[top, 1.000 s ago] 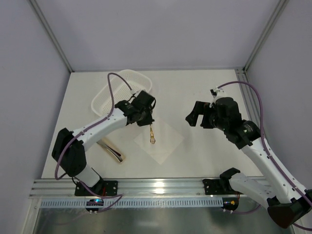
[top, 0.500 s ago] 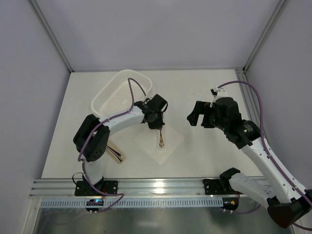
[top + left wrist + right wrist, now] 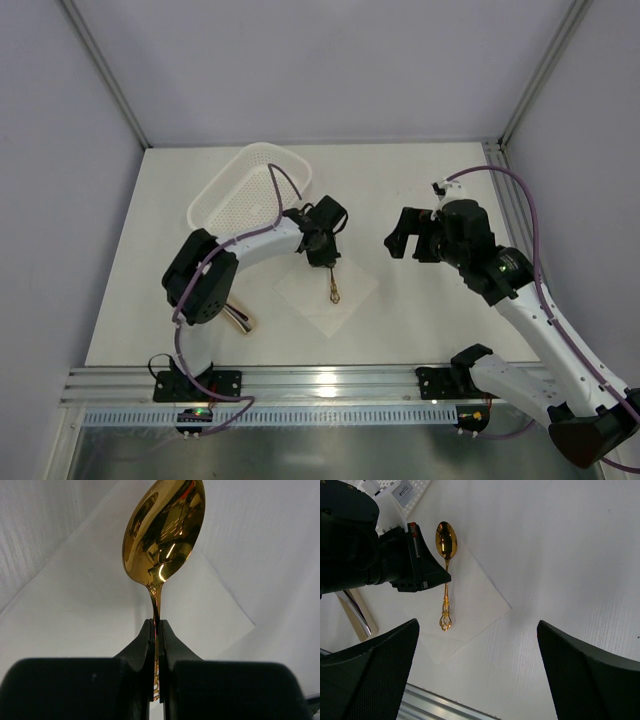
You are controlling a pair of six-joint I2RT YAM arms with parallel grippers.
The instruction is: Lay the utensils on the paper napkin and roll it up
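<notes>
My left gripper (image 3: 325,260) is shut on the thin handle of the gold spoon (image 3: 332,286) and holds it over the middle of the paper napkin (image 3: 345,300). In the left wrist view the shiny gold bowl (image 3: 165,530) stands above the shut jaws, with the white napkin (image 3: 90,605) behind it. The right wrist view shows the whole spoon (image 3: 445,587) crossing the napkin (image 3: 475,605). My right gripper (image 3: 398,236) hovers to the right of the napkin, open with nothing between its fingers. Other utensils (image 3: 238,319) lie left of the napkin.
A white perforated basket (image 3: 240,185) stands at the back left, behind the left arm. The remaining utensils rest on a flat beige slab (image 3: 220,302) near the left arm's base. An aluminium rail (image 3: 320,385) runs along the table's near edge.
My left gripper has carried the gold spoon to the right, from the napkin's left corner to over its middle. The right arm has barely moved.
</notes>
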